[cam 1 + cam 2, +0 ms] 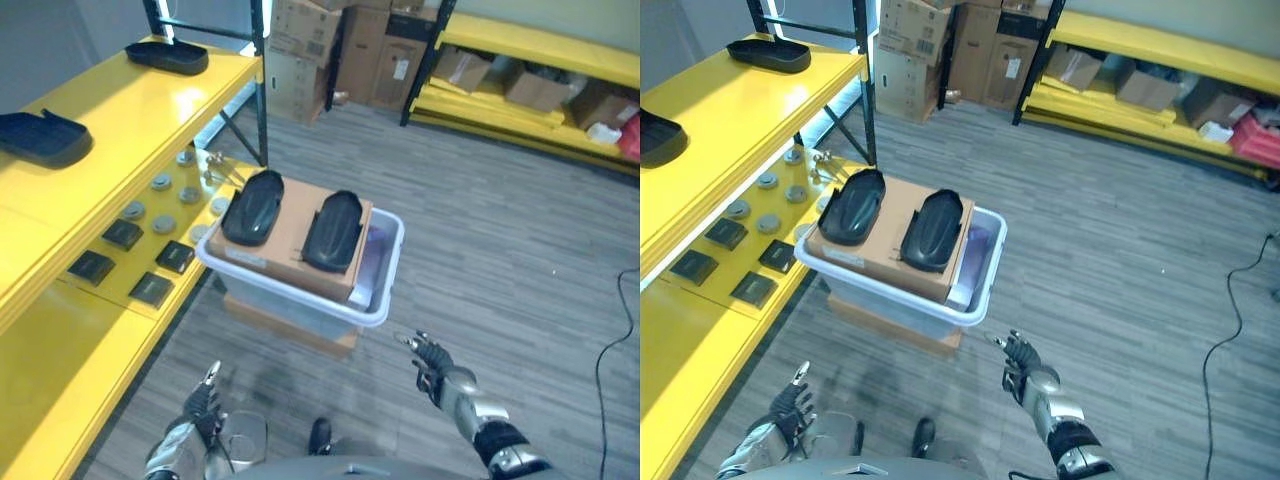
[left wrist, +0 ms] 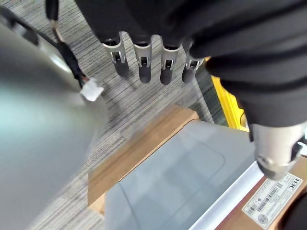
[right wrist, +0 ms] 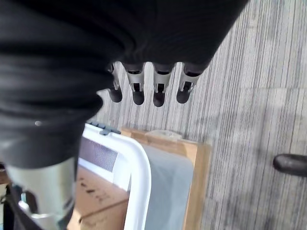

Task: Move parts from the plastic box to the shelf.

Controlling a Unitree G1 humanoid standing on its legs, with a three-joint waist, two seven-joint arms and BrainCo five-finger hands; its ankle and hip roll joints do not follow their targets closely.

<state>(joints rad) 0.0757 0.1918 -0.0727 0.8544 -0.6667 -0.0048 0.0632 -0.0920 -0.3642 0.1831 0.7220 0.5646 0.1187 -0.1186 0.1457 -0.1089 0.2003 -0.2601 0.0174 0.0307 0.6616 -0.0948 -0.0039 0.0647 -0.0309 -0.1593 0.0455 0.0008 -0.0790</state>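
A pale plastic box (image 1: 384, 300) stands on a low wooden base on the floor. Inside it lies a cardboard carton (image 1: 296, 240) with two black moulded parts on top, one on the left (image 1: 253, 207) and one on the right (image 1: 333, 229). Two more black parts (image 1: 42, 136) (image 1: 167, 56) rest on the top board of the yellow shelf (image 1: 120, 110) to the left. My left hand (image 1: 203, 403) and right hand (image 1: 434, 360) hang low in front of the box, both open and holding nothing, well short of it.
The shelf's lower board (image 1: 150, 250) carries several small dark square blocks and grey round discs. Cardboard boxes (image 1: 340, 50) are stacked at the back. A second yellow rack (image 1: 520, 70) with boxes runs along the far right. Grey plank floor lies to the right of the box.
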